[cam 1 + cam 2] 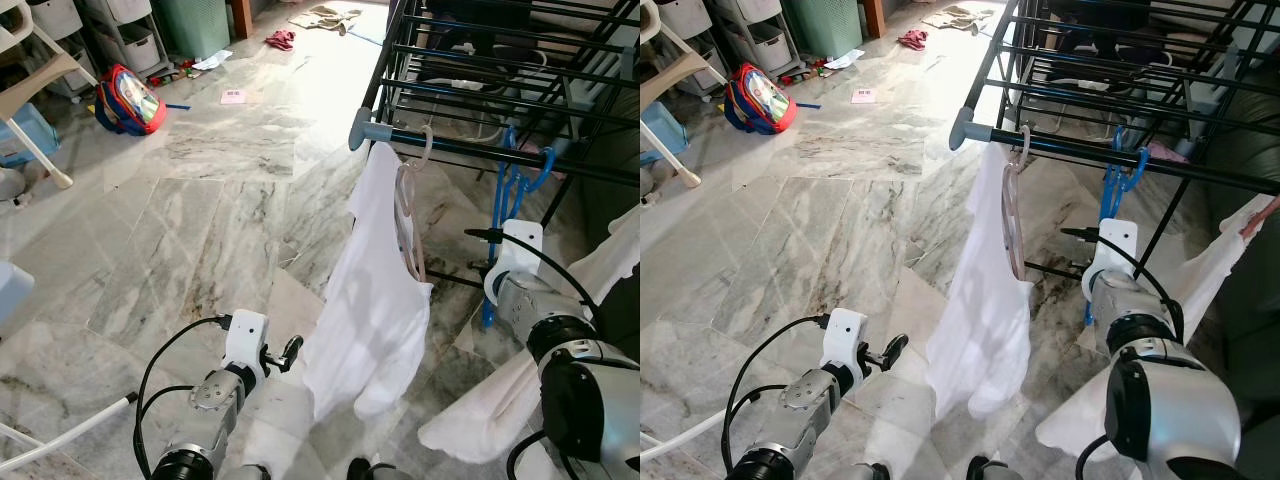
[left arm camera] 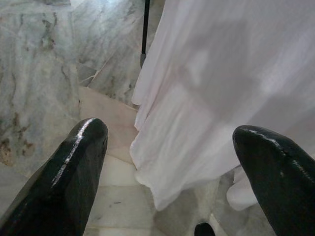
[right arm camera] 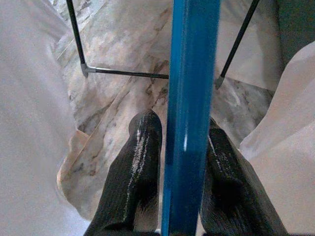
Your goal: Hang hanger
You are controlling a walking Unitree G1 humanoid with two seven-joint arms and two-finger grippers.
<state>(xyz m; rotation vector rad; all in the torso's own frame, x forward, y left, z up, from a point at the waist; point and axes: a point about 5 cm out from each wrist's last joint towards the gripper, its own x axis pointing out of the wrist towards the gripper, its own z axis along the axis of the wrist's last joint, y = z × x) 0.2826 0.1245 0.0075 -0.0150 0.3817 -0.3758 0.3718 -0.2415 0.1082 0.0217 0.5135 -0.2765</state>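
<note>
- Gripping blue hanger [image 3: 189, 113] between clamped right gripper [image 3: 179, 167] fingers, long axis upright, hook on rack bar [image 1: 1200, 172] at twelve o'clock.
- Spreading left gripper [image 2: 172, 162] wide, empty, white shirt [image 1: 375, 310] at one o'clock.

A red and blue backpack [image 1: 130, 101] lies on the marble floor [image 1: 200, 230] at ten o'clock, near grey storage drawers [image 1: 125, 30]. A pink paper [image 1: 233, 96] sits at eleven o'clock, with a red cloth [image 1: 280, 39] and a beige garment [image 1: 328, 17] towards twelve.
</note>
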